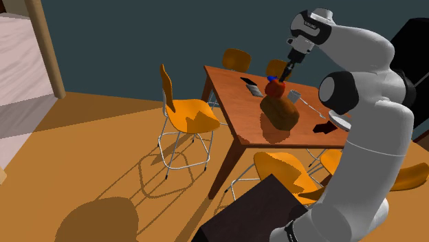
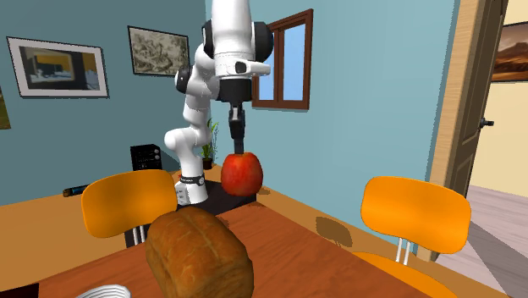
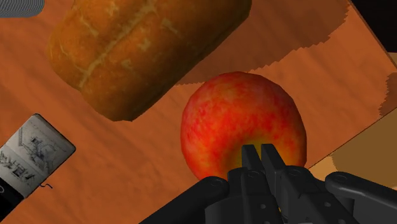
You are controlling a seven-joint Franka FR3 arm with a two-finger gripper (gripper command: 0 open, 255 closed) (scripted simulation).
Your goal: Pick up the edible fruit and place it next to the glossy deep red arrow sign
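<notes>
I see gripper [image 3: 259, 153] clenched on apple, tips in its stem dimple | apple held above table [image 1: 234, 96], 12 o'clock of bread loaf [image 1: 280, 112], shoulder view | label card [image 3: 32, 153] text unreadable

Lettering on the grey card [image 3: 35, 156] cannot be read.

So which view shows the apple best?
Wrist view: the apple is large and close, its red-yellow skin plain. Second exterior view shows it whole but smaller, beyond the bread loaf. Shoulder view shows a small red spot held above the table.
</notes>
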